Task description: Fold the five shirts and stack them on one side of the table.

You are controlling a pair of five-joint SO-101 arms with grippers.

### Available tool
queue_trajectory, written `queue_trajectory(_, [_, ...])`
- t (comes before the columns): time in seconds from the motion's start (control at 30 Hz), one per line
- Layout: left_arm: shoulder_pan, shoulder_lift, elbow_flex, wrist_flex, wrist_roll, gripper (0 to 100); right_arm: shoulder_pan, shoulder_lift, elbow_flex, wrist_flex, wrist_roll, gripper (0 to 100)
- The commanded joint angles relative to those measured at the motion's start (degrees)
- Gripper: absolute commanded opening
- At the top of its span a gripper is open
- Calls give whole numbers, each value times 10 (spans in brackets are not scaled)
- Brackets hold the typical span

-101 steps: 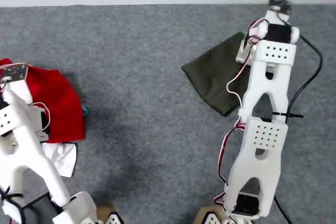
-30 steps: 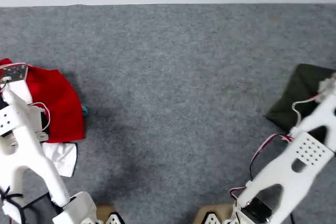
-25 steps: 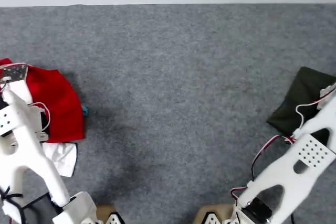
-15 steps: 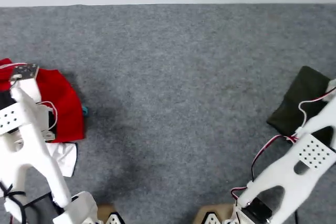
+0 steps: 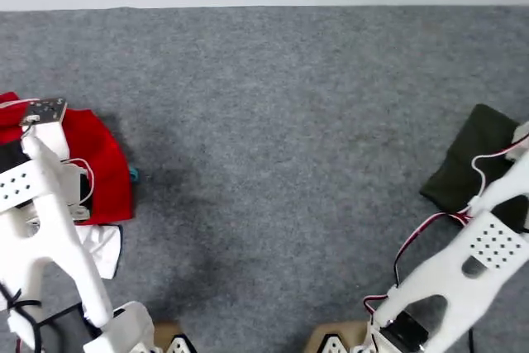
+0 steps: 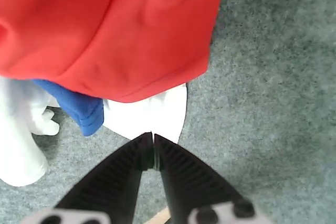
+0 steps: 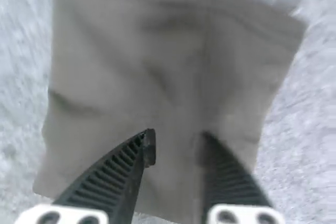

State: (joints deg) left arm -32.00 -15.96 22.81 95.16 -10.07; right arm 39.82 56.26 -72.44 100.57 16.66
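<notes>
Two pincers, both mine, work over a table [image 5: 281, 121] covered in grey felt. At the table's right edge lies a dark olive shirt [image 5: 473, 157], folded into a neat flat rectangle. My right pincer [image 7: 176, 142] hangs directly above it with its two black fingers apart and nothing between them. The olive cloth shows through the gap, and I cannot tell whether the tips touch it. My right arm [image 5: 463, 274] stretches across the near right corner and covers the shirt's near edge.

At the left side sits a loose heap of unfolded shirts. A red shirt [image 5: 99, 163] lies on top, rumpled. A white shirt [image 5: 106, 250] pokes out from under its near edge. A blue shirt [image 6: 79, 111] shows beneath the red, beside the white. A sliver of teal cloth [image 5: 133, 174] peeks out at the red shirt's side. My left pincer [image 6: 153, 139] is pressed together and empty, its tips poised over the edge of the white shirt. My left arm [image 5: 41, 204] stands over the heap.

By my reckoning, one shirt of five is folded and placed, starting the stack on the right. Four appear to wait in the heap, each to be spread, folded and carried across onto the olive one
</notes>
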Motion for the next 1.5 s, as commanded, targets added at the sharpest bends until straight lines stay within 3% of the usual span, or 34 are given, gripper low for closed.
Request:
queue_trajectory(0.0, [4,-22,-6,5,-2,5,22,-38,20,24,0,27])
queue_trajectory(0.2, [4,-22,-6,7,-2,5,45,-28,99,20,79,12])
queue_trajectory(0.37, [4,-20,-6,7,-2,5,31,20,117,-40,81,11])
queue_trajectory(0.53, [4,-22,-6,6,-2,5,-16,-10,48,26,81,10])
queue_trajectory(0.7, [4,-23,-6,8,-2,5,-32,-46,22,11,81,11])
queue_trajectory(1.03, [4,-23,-5,8,1,5,-71,102,18,-215,81,14])
queue_trajectory(1.13, [4,-23,-5,8,1,5,-83,106,-18,-188,81,13])
queue_trajectory(1.4, [4,-23,-5,8,-1,5,-94,94,-227,24,80,10])
queue_trajectory(1.47, [4,-23,-6,11,-2,5,-90,91,-224,25,80,10])
